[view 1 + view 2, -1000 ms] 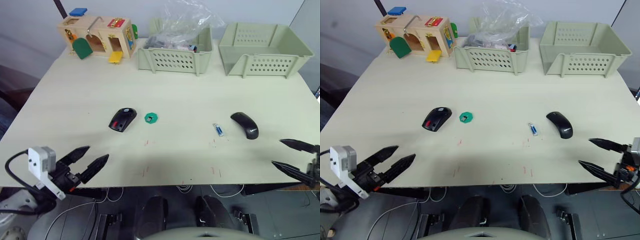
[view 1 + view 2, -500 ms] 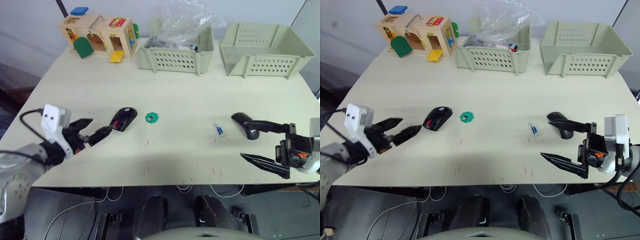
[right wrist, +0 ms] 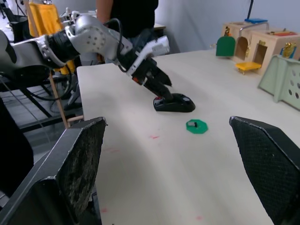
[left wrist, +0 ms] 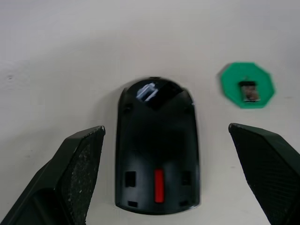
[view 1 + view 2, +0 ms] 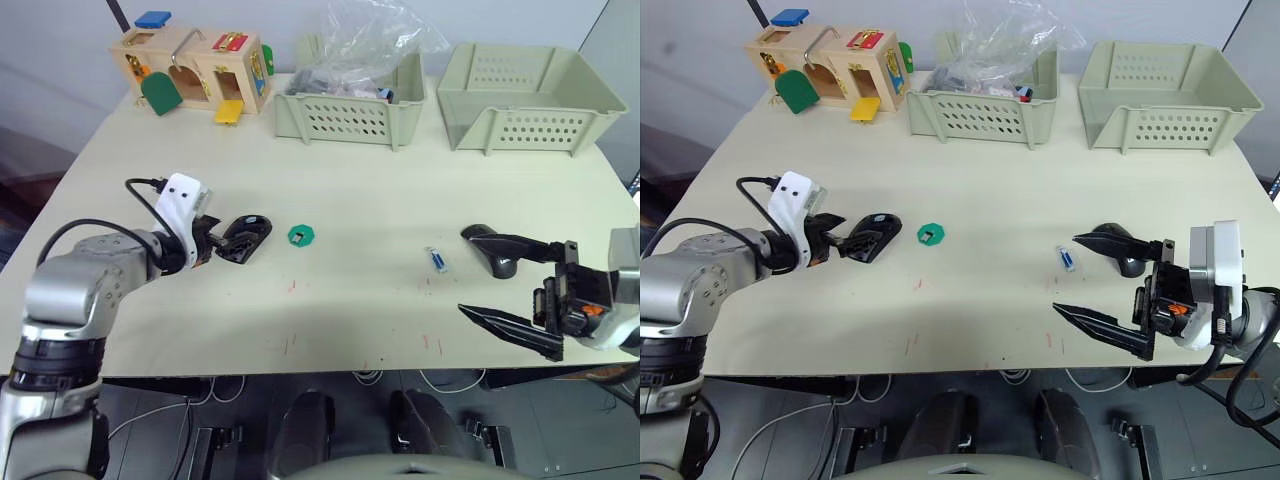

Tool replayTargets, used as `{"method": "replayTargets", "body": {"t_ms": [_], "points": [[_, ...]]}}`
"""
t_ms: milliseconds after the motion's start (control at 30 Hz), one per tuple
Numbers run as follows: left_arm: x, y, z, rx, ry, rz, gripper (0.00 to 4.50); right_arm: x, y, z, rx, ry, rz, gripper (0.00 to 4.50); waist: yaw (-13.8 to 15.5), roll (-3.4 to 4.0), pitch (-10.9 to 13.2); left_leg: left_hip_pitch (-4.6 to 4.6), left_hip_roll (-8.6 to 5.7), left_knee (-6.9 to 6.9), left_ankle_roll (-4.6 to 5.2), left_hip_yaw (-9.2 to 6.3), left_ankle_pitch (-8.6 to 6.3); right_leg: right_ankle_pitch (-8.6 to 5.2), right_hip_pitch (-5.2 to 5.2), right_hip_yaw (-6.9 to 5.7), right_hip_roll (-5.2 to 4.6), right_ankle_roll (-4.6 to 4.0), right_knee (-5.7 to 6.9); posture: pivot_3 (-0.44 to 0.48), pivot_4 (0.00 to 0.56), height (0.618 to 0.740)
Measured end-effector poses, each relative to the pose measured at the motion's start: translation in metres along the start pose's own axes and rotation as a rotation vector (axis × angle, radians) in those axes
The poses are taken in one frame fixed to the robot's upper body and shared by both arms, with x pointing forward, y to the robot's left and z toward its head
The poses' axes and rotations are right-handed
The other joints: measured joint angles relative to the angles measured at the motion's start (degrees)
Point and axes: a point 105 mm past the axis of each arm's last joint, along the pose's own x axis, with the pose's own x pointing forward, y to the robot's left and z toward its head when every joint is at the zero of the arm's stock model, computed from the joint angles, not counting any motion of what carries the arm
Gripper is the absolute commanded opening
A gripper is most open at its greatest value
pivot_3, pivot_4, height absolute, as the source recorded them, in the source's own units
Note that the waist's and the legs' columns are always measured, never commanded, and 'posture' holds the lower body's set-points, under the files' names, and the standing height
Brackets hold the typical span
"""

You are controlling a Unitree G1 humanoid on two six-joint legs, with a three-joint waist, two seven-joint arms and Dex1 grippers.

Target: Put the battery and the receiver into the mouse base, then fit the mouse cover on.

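The black mouse base (image 5: pixel 247 237) with its red inside lies on the table's left half. My left gripper (image 5: pixel 231 241) is open, with one finger (image 4: pixel 78 174) on each side of the mouse base (image 4: pixel 157 146) and not touching it. To the right of the base, the small receiver (image 4: pixel 248 91) rests on a green disc (image 5: pixel 302 235). The blue battery (image 5: pixel 438 259) lies right of centre, and the black mouse cover (image 5: pixel 493 252) is just beyond it. My right gripper (image 5: pixel 476 273) hangs wide open, its upper finger crossing in front of the cover and nothing between the fingers.
A wooden latch box (image 5: pixel 195 65) stands at the back left. A basket holding a plastic bag (image 5: pixel 350 105) and an empty basket (image 5: pixel 525 100) line the far edge. A person in dark clothing (image 3: pixel 126 14) stands beyond the table's left side.
My left gripper has moved right, up to the mouse base, and its fingers now straddle it. My right gripper has moved well left and risen, still open.
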Motion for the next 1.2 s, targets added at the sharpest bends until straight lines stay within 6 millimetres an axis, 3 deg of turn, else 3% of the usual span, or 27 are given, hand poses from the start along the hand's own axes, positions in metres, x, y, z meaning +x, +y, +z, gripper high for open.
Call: {"method": "replayTargets", "body": {"t_ms": [433, 900, 1067, 1200], "points": [[0.021, 0.001, -0.011, -0.004, 0.055, 0.009, 4.50, 0.002, 0.003, -0.001, 0.031, -0.001, -0.040, 4.44, 0.0, -0.10, 0.1, 0.00, 0.00, 0.03, 0.00, -0.02, 0.00, 0.01, 0.01, -0.01, -0.01, 0.01, 0.03, 0.000, 0.150, 0.740], [0.028, 0.003, -0.014, 0.001, 0.050, -0.006, 4.50, 0.002, 0.006, -0.003, 0.035, 0.005, -0.054, 4.44, 0.1, -0.14, 0.1, -0.01, 0.00, 0.03, 0.00, -0.03, 0.00, 0.08, 0.01, -0.01, -0.01, 0.12, 0.03, 0.000, 0.150, 0.740], [0.028, 0.003, -0.014, 0.002, 0.045, -0.017, 2.90, 0.003, 0.006, -0.002, 0.033, 0.005, -0.054, 4.50, 0.1, -0.14, 0.1, -0.01, 0.00, 0.03, 0.01, -0.03, 0.00, 0.14, 0.01, -0.01, -0.01, 0.23, 0.03, 0.000, 0.150, 0.740], [0.027, 0.002, -0.014, 0.001, 0.039, -0.033, 2.93, 0.001, 0.007, -0.004, 0.043, 0.006, -0.054, 4.50, 0.1, -0.15, 0.1, -0.01, 0.00, 0.04, 0.00, -0.04, 0.00, 0.14, 0.01, -0.02, -0.01, 0.23, 0.03, 0.000, 0.150, 0.740]]}}
